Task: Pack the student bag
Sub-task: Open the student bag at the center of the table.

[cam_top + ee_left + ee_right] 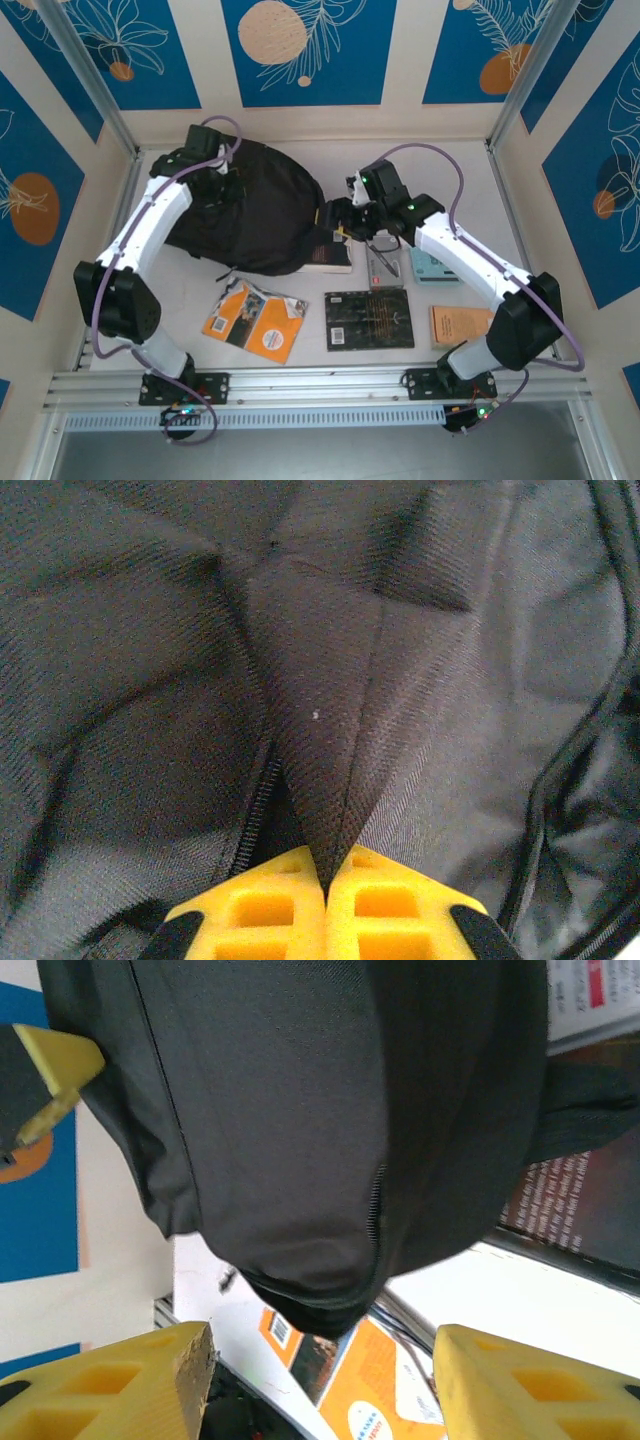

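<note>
Your left fingers point(262, 912) together, pinching fold of student bag point(330, 730) cloth beside zip. Student bag point(255, 205) lies on table point(455, 170), far left part, under your left arm. Your right fingers point(110, 1385) apart at bag's right edge, holding nothing, black cloth right in front. Thick book point(330, 258) touches bag's right side. Orange book point(255, 318) and flat black book point(369, 320) lie near table's front.
</note>
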Motion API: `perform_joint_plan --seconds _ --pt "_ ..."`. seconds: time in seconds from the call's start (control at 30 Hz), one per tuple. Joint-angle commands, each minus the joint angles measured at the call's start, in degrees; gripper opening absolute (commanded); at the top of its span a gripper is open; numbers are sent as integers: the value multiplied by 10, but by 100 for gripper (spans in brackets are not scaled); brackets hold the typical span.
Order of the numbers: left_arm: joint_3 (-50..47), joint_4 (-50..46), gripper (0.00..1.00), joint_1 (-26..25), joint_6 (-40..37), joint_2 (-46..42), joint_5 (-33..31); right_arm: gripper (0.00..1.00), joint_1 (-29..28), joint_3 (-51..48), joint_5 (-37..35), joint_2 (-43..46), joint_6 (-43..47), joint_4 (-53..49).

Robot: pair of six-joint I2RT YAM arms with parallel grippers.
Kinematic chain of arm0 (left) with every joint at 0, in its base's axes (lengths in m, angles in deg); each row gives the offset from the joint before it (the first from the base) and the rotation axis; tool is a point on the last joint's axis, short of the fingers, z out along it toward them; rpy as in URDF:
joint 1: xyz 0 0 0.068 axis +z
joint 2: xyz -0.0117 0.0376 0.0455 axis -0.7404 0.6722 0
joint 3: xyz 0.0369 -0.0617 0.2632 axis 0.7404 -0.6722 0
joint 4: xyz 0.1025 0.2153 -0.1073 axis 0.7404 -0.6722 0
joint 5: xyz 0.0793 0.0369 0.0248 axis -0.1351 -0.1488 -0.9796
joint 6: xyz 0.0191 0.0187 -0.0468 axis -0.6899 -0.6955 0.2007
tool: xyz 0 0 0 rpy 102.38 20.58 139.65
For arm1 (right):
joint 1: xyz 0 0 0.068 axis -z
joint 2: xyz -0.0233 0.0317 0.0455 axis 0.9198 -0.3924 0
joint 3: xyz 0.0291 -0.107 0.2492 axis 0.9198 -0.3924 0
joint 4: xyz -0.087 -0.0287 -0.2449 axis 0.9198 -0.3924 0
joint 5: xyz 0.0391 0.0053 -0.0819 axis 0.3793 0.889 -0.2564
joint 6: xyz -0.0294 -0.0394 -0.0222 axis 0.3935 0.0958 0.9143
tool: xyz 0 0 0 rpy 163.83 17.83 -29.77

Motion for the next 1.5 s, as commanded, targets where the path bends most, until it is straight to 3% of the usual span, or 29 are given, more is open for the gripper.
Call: perform_joint_plan --seconds 0.0,0.27,0.5,0.7,0.77,0.97,1.13,1.27,1.47 --pt "22 13 0 1 15 -20 68 61 -3 60 15 -27 -10 3" --pt "20 20 0 1 17 -22 148 62 -3 171 -51 -130 31 -68" --pt "8 27 0 -1 8 -40 193 68 2 250 -206 -214 90 -167" --pt "2 31 0 -3 3 -50 206 73 13 216 -268 -216 101 -168" --pt "3 33 0 -3 4 -49 214 74 22 184 -235 -206 92 -144" --pt "15 28 0 -18 -9 -31 224 70 55 72 16 -168 40 10" --pt "24 17 0 -36 -20 -10 221 70 66 -4 148 -126 -43 146" --pt "27 10 0 -35 -25 -21 208 78 79 -56 136 -80 -58 162" --pt "24 22 0 -35 -13 -28 232 79 75 -57 80 -66 5 43"
